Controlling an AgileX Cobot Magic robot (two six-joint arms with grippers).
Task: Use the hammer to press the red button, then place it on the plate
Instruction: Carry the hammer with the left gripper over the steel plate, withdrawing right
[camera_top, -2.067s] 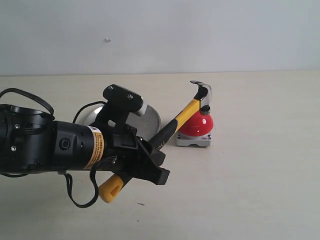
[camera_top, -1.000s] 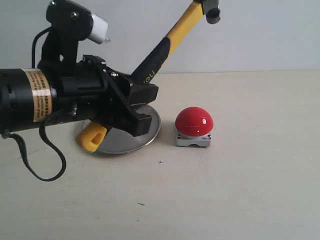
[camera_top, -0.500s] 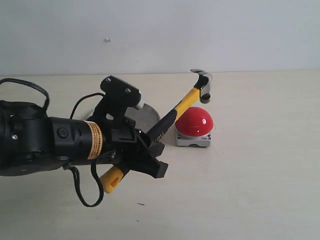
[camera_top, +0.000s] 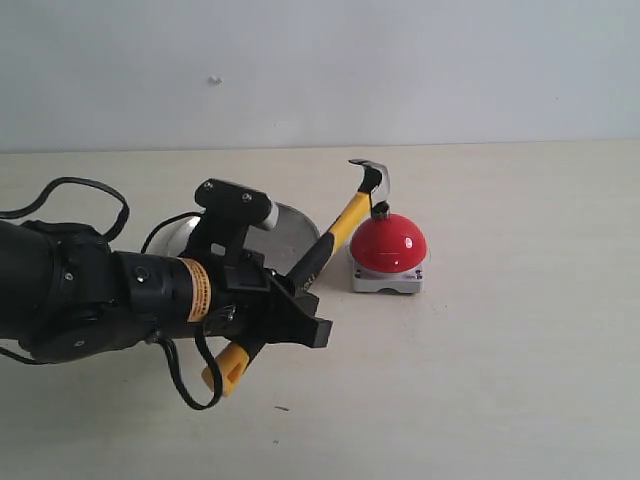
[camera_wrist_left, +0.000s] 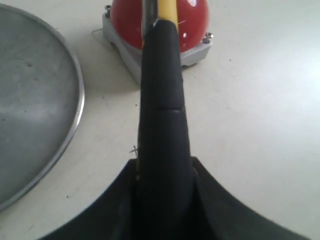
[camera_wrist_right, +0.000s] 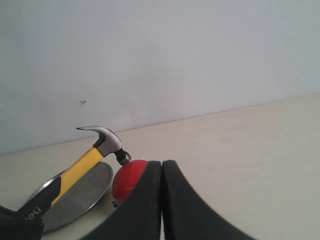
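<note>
My left gripper (camera_top: 298, 308) is shut on the black grip of the hammer (camera_top: 340, 225). The handle slants up to the right, and its yellow end (camera_top: 226, 368) sticks out below the arm. The dark steel head (camera_top: 373, 185) rests its face on the upper left of the red button (camera_top: 392, 244). In the left wrist view the handle (camera_wrist_left: 162, 100) runs from my left gripper (camera_wrist_left: 163, 200) toward the red button (camera_wrist_left: 187, 22). The plate (camera_top: 290, 232) lies left of the button, partly behind the arm. My right gripper (camera_wrist_right: 161, 165) is shut and empty, and looks at the hammer head (camera_wrist_right: 106, 140).
The button sits on a square grey-white base (camera_top: 386, 279) on a pale tabletop. A black cable (camera_top: 185, 385) loops under the left arm. A plain white wall stands behind the table.
One second ago the hammer was raised high above the table. It has swung down, and its head, which hovered over the button half a second ago, now touches it.
</note>
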